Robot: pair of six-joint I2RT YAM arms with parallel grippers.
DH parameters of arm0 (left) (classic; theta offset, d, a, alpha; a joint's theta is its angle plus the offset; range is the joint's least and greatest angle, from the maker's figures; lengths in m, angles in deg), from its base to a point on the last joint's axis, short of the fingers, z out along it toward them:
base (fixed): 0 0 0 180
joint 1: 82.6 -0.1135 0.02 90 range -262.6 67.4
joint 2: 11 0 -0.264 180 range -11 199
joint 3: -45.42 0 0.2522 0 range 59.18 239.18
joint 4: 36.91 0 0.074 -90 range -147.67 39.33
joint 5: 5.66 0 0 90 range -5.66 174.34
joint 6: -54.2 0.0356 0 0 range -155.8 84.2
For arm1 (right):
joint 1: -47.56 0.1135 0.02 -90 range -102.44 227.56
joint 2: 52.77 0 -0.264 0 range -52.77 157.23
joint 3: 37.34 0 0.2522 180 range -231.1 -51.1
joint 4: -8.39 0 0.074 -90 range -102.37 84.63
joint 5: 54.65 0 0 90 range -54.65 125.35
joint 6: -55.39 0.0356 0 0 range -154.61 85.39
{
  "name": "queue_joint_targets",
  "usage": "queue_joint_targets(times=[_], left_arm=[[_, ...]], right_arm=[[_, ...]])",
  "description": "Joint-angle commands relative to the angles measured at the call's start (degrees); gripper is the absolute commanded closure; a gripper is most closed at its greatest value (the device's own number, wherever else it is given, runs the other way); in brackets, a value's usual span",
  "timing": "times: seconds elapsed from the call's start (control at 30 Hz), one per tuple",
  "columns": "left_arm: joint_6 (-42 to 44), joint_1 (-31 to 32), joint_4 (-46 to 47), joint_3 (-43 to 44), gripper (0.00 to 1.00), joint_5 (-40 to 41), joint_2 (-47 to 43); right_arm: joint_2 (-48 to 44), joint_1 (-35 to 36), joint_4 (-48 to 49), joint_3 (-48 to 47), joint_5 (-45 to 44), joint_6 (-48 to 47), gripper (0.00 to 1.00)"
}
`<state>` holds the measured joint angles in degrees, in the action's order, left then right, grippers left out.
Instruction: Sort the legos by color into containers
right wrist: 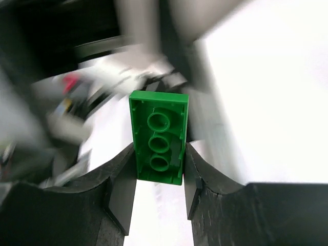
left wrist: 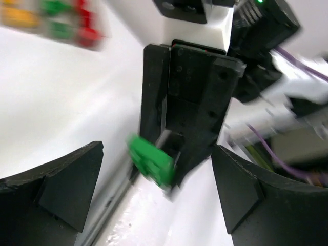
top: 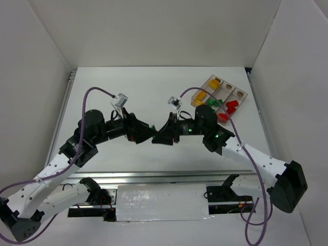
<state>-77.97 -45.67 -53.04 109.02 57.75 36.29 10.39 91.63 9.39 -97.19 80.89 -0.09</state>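
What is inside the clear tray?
It holds yellow bricks, green bricks and red bricks, one color per compartment. The right arm covers the near end of the tray, hiding anything there.

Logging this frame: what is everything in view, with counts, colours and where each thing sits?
tray: one, clear smoky, three compartments, far right of the table
yellow bricks: at least two, left compartment
green bricks: at least one, middle compartment
red bricks: at least two, right compartment
held green brick: one, mid-table, between the right gripper's fingers
table: one, white
cables: two, purple, one along each arm
left gripper: open, empty, facing the right gripper
right gripper: shut on the held green brick
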Motion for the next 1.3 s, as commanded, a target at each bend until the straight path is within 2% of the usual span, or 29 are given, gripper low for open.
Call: queue_joint_targets(times=[0.0, 0.03, 0.1, 0.13, 0.2, 0.23, 0.3, 0.43, 0.63, 0.77, 0.87, 0.9, 0.97, 1.07, 1.1, 1.17, 1.27], left_arm=[[2.28, -0.19, -15.79, 7.71, 0.01, 21.61, 0.43], [1.57, -0.10, -19.04, 8.94, 0.00, 31.50, 0.70], [0.86, -0.19, -25.72, 11.50, 0.00, 38.78, 0.79], [0.95, -0.19, -27.15, 11.76, 0.01, 42.63, 0.53], [2.00, -0.19, -29.78, 11.42, 0.00, 44.60, 0.09], [2.18, -0.19, -30.84, 10.81, 0.00, 46.00, -0.52], [3.14, -0.19, -32.34, 10.01, 0.00, 46.45, -1.49], [5.17, -0.19, -34.63, 7.29, 0.01, 46.89, -5.18], [8.86, -0.36, -37.53, 5.97, 0.00, 47.59, -8.17], [10.00, -0.45, -37.88, 4.74, 0.01, 48.12, -8.35], [10.18, -0.45, -37.71, 3.51, 0.00, 48.47, -8.26], [10.18, -0.37, -37.62, 3.16, 0.00, 48.39, -8.18], [9.92, -0.45, -37.71, 3.24, 0.01, 48.65, -7.91], [9.48, -0.45, -37.88, 3.33, 0.01, 49.35, -8.00], [9.39, -0.37, -37.97, 3.33, 0.00, 49.61, -8.09], [8.86, -0.37, -38.15, 3.33, 0.00, 50.58, -8.09], [7.81, -0.45, -38.85, 4.12, 0.01, 52.42, -7.04]], right_arm=[[6.78, -9.24, -13.95, -4.71, -12.03, -3.24, 1.00], [8.81, -11.88, -19.72, -5.76, -16.14, -3.15, 1.00], [14.26, -18.02, -25.72, -9.80, -24.75, -3.15, 1.00], [15.76, -19.71, -30.36, -11.38, -34.37, -3.06, 1.00], [20.76, -24.53, -33.47, -16.04, -43.39, -2.53, 1.00], [22.78, -26.13, -38.01, -18.49, -50.74, -1.92, 1.00], [29.02, -28.25, -41.47, -25.70, -56.93, -2.00, 1.00], [36.41, -35.70, -45.43, -34.58, -61.44, -1.65, 1.00], [50.10, -40.81, -52.63, -51.79, -64.87, -2.35, 0.98], [54.35, -41.79, -56.25, -58.06, -66.45, -2.09, 0.96], [54.62, -42.05, -55.98, -59.29, -67.07, -2.09, 0.86], [54.62, -42.05, -56.51, -59.73, -67.07, -2.00, 0.65], [54.53, -42.05, -56.86, -60.79, -66.72, -2.00, 0.54], [53.30, -42.05, -57.13, -60.70, -66.37, -1.65, 0.33], [52.78, -42.05, -57.04, -60.44, -66.46, -1.56, 0.08], [51.02, -42.05, -56.78, -59.39, -66.46, -1.56, 0.00], [47.86, -41.97, -57.12, -58.33, -65.76, -1.65, 0.00]])
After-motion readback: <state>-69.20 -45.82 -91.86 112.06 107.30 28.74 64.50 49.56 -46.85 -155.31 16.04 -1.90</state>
